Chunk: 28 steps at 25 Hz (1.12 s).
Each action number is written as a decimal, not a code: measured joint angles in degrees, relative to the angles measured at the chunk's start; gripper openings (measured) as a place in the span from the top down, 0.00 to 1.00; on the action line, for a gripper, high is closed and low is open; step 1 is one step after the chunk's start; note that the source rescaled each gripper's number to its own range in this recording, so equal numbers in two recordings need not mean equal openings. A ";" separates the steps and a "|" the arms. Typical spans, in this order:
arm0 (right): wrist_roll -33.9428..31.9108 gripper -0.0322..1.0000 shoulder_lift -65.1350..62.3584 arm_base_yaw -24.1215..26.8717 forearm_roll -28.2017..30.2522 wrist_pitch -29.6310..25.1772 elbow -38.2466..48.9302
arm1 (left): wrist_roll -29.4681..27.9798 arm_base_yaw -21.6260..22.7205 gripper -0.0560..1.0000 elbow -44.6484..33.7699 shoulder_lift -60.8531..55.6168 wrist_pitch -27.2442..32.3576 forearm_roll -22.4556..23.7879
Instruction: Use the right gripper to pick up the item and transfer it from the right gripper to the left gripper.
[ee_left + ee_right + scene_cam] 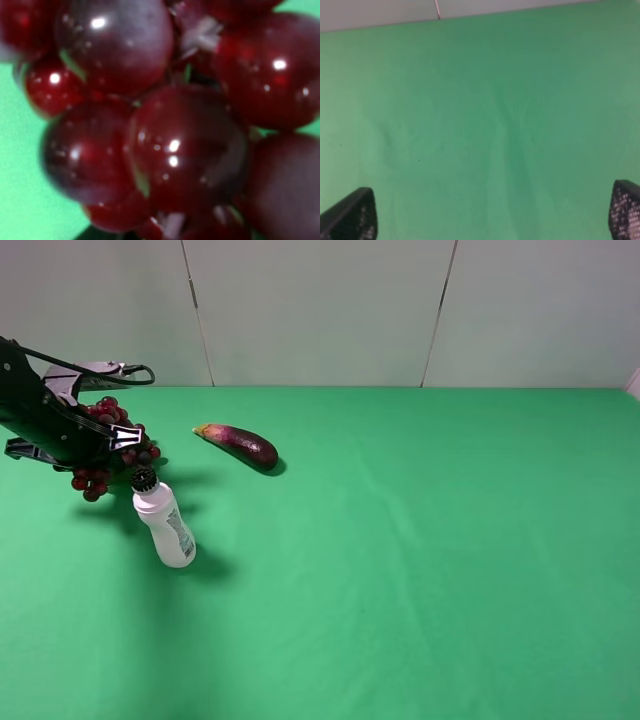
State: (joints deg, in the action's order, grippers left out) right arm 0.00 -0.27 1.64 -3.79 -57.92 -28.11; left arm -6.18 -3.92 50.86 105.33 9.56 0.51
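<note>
Exterior high view: the bunch of grapes [108, 445] is clamped in the left gripper [118, 438], resting on the green table [420, 560] at its left edge. A white bottle [165, 523] stands just beside it, and an eggplant [239, 444] lies nearby. The right gripper [490, 210] is spread wide, its mesh fingertips [352, 217] well apart over bare cloth.

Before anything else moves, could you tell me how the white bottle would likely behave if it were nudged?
The white bottle stands upright on the green table, so it would probably tip. Its round body suggests it may then roll. The grapes in the left gripper lie on the table close behind the bottle.
</note>
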 joint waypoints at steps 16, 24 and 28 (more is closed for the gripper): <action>0.00 0.00 0.00 0.00 -0.02 -0.01 0.00 | 0.00 0.00 0.00 0.00 -4.06 1.78 -0.02; 0.00 0.00 0.00 0.00 -0.02 -0.01 0.00 | 0.00 0.00 0.00 -0.01 -16.50 9.79 0.27; 0.00 0.00 0.00 0.00 -0.02 -0.01 0.00 | 0.05 0.00 0.00 -0.06 -24.72 11.34 1.97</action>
State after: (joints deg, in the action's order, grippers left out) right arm 0.00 -0.27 1.64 -3.81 -57.94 -28.11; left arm -6.13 -3.92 50.80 80.61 20.90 2.47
